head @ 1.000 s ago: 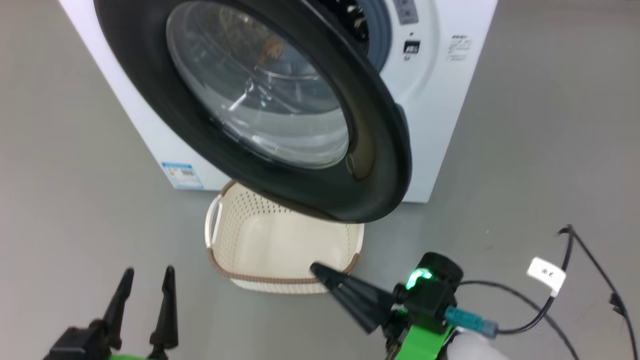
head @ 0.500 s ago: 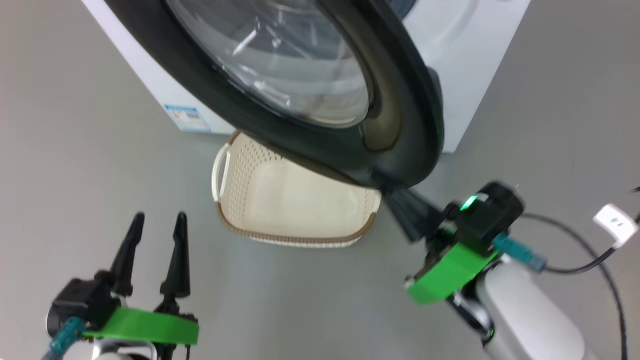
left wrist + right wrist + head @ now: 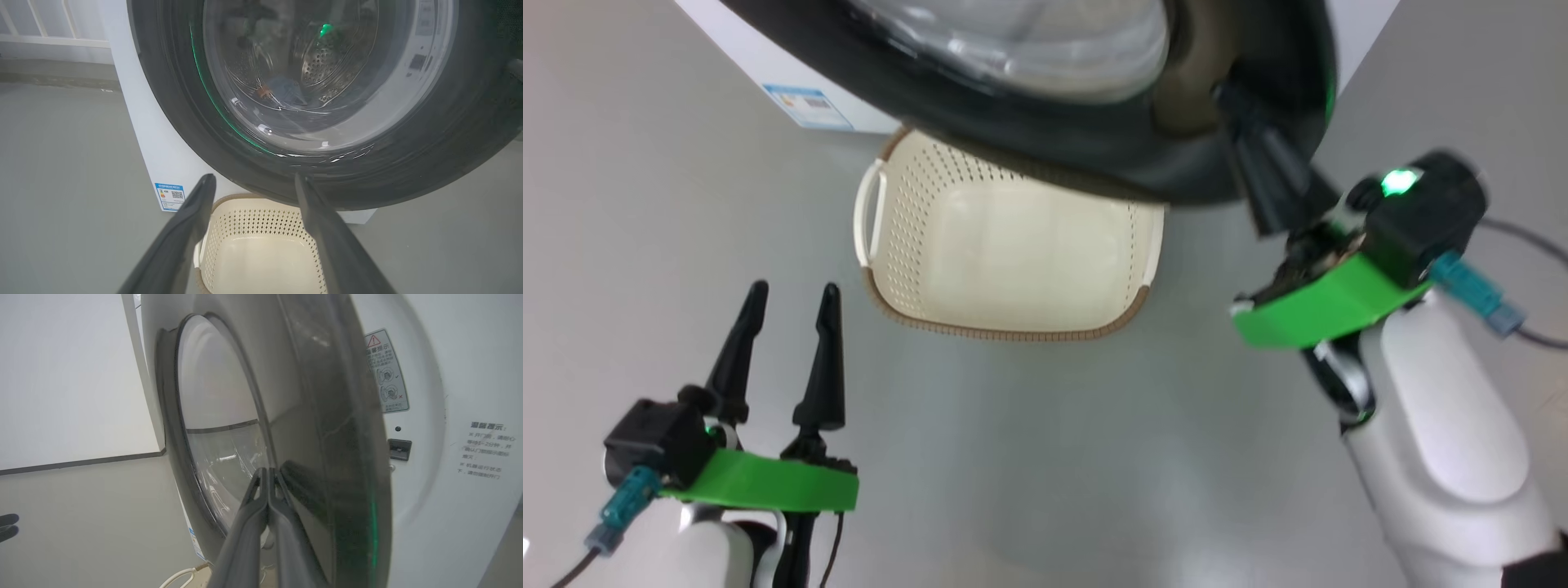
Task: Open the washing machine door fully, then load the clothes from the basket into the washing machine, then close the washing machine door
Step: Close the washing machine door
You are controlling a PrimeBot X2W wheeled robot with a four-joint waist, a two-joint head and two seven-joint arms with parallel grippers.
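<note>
The door (image 3: 1029,151) is seen ajar, swung out over the far part of the basket (image 3: 1005,333), which stands on the floor (image 3: 1045,490) just in front of the machine (image 3: 449,355). No cloth is seen in the part of the basket that shows; its far end is hidden under the door. Through the door glass, in the left wrist view, a blue garment with an orange patch is made out low in the drum (image 3: 327,61) and is taken to be the clothes (image 3: 286,90). Loading is therefore judged done, and closing the door is judged to be the step in hand.

The right pincer (image 3: 1229,94) is held with its fingers pressed together and nothing between them. Their tip appears to be laid against the door's outer face, between the glass and the free edge. Shut fingers are probably used because a stiff point is wanted for pushing, not a grip, and the most leverage is given by a spot far from the hinge. In the right wrist view a gap is seen between the rim and the machine front, with the latch slot (image 3: 399,449) uncovered, so the door is not yet latched.

The left pincer (image 3: 794,287) is held near and to the left, fingers apart and empty, well clear of door and basket, presumably so that the swing is not obstructed. A firm final push is likely needed for the latch to catch.
</note>
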